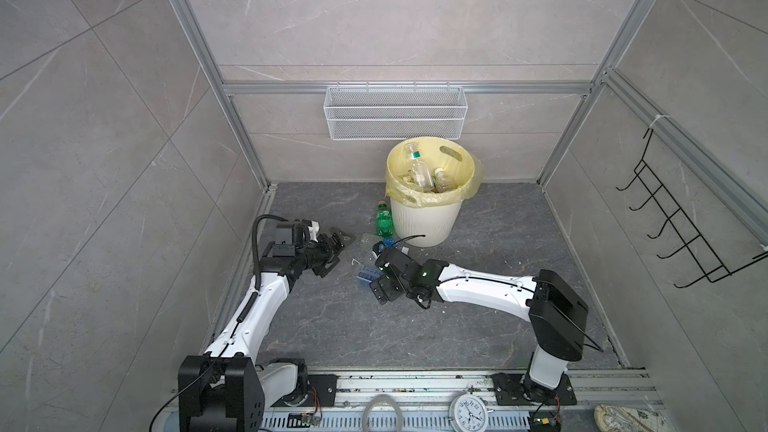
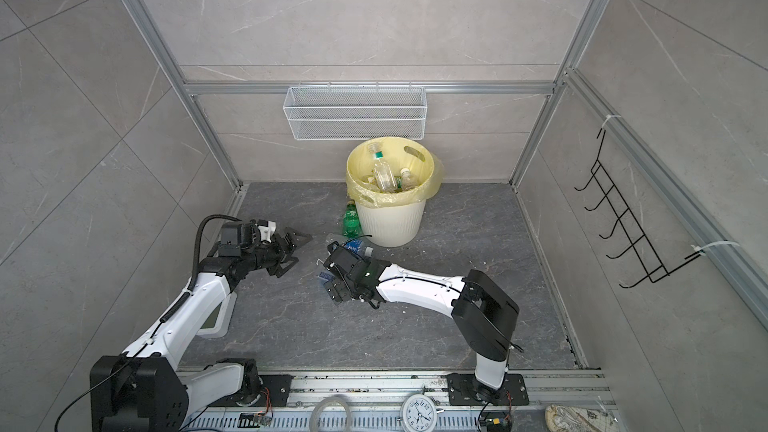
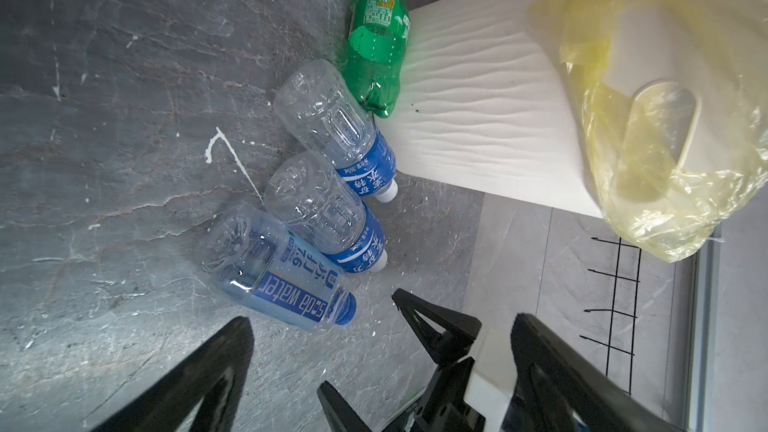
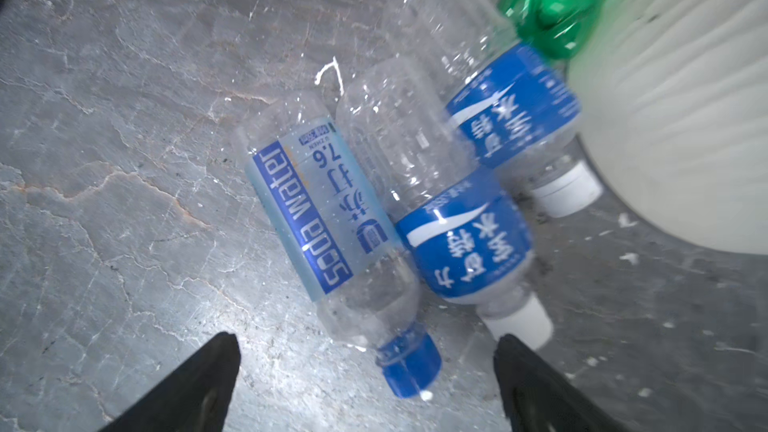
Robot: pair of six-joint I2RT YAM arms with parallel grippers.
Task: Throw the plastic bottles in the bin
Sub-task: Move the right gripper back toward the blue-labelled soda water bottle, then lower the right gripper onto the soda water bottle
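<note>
Left wrist view has the left tool (image 3: 380,324) wide and empty, near 3 clear plastic bottles (image 3: 320,205) side by side on the floor (image 3: 104,118), with a green bottle (image 3: 376,43) against the bin (image 3: 478,118). Right tool (image 4: 365,339), also wide and empty, hangs over the blue-capped soda bottle (image 4: 320,218). I'd close across its labelled middle, clear of the touching neighbour.

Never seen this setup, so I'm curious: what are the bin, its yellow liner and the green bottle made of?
Bin: likely moulded plastic, matte cream, with wavy ribs. Yellow liner: thin plastic film, translucent, crinkled and glossy. Green bottle: see-through tinted plastic, shiny, slightly crumpled.
</note>
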